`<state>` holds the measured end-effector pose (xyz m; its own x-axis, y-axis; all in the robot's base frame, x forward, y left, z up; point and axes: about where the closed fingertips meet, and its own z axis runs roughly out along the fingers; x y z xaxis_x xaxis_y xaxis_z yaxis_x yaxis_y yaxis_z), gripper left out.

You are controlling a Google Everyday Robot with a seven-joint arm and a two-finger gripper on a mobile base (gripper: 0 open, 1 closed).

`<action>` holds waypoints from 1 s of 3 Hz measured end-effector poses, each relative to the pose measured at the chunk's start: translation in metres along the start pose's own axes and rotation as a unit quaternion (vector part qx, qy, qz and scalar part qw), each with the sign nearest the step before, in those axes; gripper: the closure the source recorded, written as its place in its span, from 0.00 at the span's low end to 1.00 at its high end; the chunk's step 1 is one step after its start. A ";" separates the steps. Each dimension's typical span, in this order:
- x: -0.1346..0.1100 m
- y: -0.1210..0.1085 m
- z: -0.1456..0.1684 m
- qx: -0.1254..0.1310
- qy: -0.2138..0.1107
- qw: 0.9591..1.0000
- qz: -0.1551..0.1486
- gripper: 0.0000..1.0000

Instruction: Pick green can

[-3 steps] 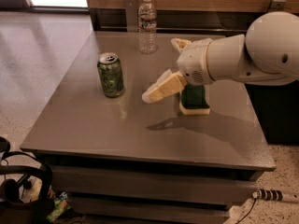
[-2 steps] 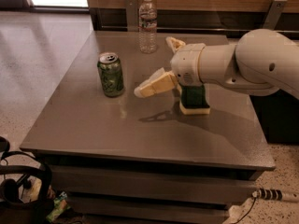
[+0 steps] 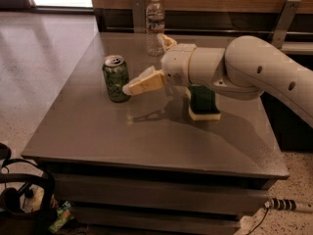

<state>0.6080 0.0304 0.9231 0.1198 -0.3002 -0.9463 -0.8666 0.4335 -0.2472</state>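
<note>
One green can (image 3: 116,78) stands upright at the left of the worktop (image 3: 88,131), not yet lifted. Just right of it the gripper (image 3: 143,62) hangs with fingers (image 3: 146,81) spread, the near tip at the can's side, so the approach seems nearly complete. Closing and lifting remain; a sponge (image 3: 203,102) lies further right.

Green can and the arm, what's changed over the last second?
The tool moved left across the table toward the green can, open; its nearer fingertip now reaches the can's side. Nothing grasped yet. Can, water bottle and sponge stayed put.
</note>
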 end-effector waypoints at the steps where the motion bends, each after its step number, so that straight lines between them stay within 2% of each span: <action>1: -0.003 0.012 0.025 -0.033 0.006 0.999 0.003 0.00; 2: 0.004 0.033 0.049 -0.078 0.016 0.997 0.015 0.00; 3: 0.009 0.044 0.066 -0.110 0.007 0.994 0.024 0.03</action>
<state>0.6024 0.1031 0.8903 0.0696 -0.2960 -0.9527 -0.9565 0.2513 -0.1480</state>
